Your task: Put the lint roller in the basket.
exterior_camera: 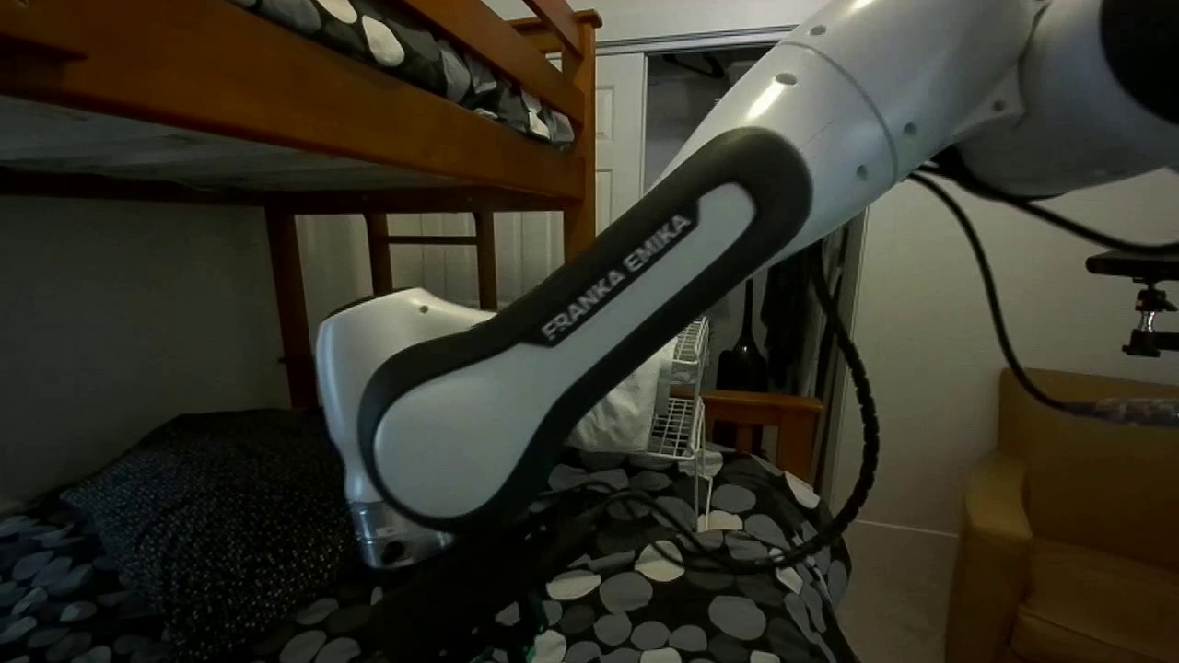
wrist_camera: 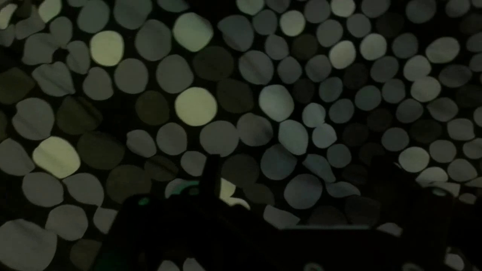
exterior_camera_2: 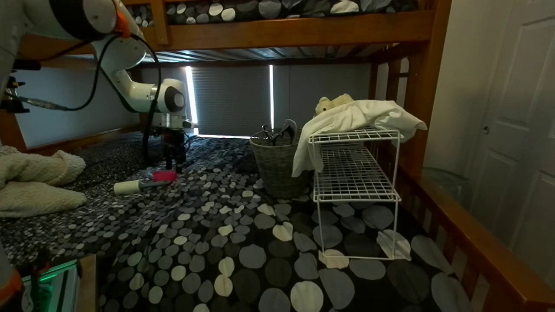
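In an exterior view, the lint roller [exterior_camera_2: 138, 186] lies at left on the dotted surface [exterior_camera_2: 208, 242], pale roll [exterior_camera_2: 126, 187] leftward, grey handle [exterior_camera_2: 157, 184] rightward, a pink object [exterior_camera_2: 164, 176] just beyond the handle. The hand [exterior_camera_2: 174, 167], fingers wide apart and gripping nothing, is near that object. The grey woven basket [exterior_camera_2: 277, 169] stands well apart to the right, left of a white wire shelf [exterior_camera_2: 351, 173].

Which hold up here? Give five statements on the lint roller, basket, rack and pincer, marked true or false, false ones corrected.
1. The lint roller lies on the spotted bedding, outside the basket. True.
2. The basket lies on its side. False: it stands upright.
3. A white cloth drapes over the wire rack. True.
4. Nothing sticks up above the basket's rim. False: some of its contents do.
5. The pincer is open. True.
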